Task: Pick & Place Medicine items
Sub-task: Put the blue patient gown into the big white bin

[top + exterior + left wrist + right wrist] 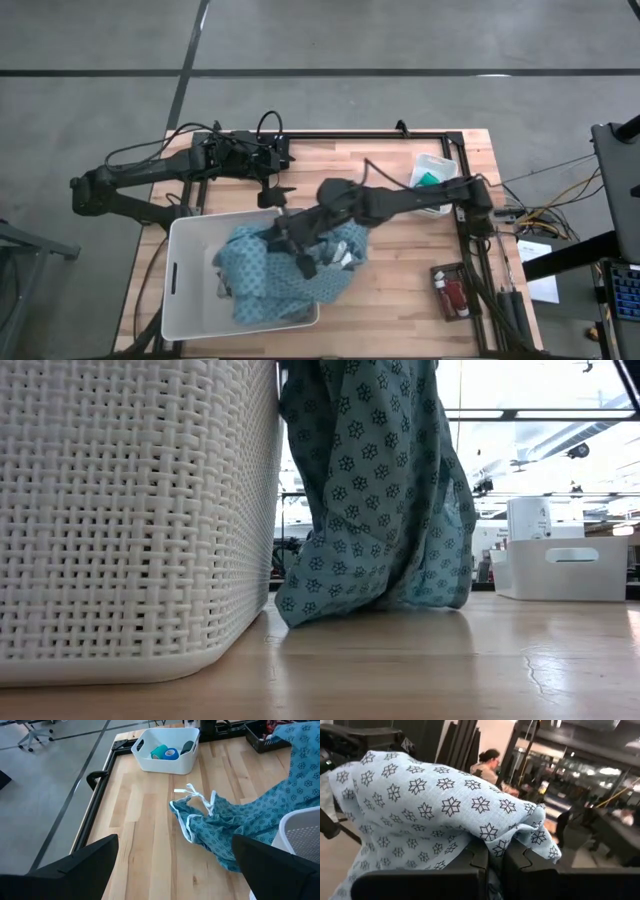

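The teal-green roll [159, 752] and the blue round piece [171, 754] lie in a small white bin [432, 172] at the table's far right. Red bottles with white caps [452, 293] lie in a black tray [448, 290] at the near right. My right gripper [305, 262] is shut on a blue-grey patterned cloth [290, 270] at the right rim of a white woven basket [190, 290]. My left gripper [277, 192] is open and empty above the table, just beyond the basket's far edge. My right gripper pinches a bunched fold of the patterned cloth [485, 832] between its two fingers; several layers bulge over the fingertips. The arm reaches in from the table's right. The cloth hangs slack over the basket's right wall, its lower end [330, 605] on the table.
The basket [130, 510] fills the near left of the table. A part of the cloth with white ties [200, 802] lies spread on the wood right of the basket. Bare wood lies between the cloth and the small bin [167, 762]. A person shows in the room behind [487, 762].
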`<state>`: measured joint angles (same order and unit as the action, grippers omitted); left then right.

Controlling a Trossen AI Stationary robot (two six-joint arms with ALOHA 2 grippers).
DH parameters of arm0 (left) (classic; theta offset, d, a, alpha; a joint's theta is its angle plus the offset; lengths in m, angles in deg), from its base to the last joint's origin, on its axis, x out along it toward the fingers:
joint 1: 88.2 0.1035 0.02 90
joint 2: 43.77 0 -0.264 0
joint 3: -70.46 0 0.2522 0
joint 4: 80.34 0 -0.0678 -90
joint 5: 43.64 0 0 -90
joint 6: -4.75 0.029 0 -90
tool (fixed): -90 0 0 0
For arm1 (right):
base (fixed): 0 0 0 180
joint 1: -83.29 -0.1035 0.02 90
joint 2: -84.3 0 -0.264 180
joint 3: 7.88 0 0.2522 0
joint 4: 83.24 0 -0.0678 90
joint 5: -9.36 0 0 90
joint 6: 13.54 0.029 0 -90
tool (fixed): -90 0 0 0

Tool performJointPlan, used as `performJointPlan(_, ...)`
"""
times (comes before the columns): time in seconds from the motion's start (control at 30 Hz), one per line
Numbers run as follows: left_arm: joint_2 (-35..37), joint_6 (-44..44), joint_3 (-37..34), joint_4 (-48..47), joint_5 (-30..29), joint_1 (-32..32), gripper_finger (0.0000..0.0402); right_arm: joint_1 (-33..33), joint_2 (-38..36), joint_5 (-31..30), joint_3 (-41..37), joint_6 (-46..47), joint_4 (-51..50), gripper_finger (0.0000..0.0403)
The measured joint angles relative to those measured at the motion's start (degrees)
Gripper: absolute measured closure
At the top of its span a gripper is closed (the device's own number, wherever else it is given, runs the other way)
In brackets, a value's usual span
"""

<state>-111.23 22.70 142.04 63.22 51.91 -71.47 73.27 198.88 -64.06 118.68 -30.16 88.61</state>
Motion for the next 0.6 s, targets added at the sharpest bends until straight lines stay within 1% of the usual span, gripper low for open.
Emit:
performJointPlan(0.17,0.0,0.0,0.0,0.0,0.0,0.0,0.0009,-0.1,5.7,0.0,6.2,3.6,-4.2,0.039)
performJointPlan(0.37,0.0,0.0,0.0,0.0,0.0,0.0,0.0009,0.0,11.1,0.0,12.4,8.3,-13.8,0.039)
performJointPlan(0.47,0.0,0.0,0.0,0.0,0.0,0.0,0.0009,-0.3,11.9,-0.1,13.6,8.5,-17.5,0.039)
performJointPlan(0.6,0.0,0.0,0.0,0.0,0.0,0.0,0.0009,-0.4,11.9,0.0,12.7,7.7,-20.6,0.039)
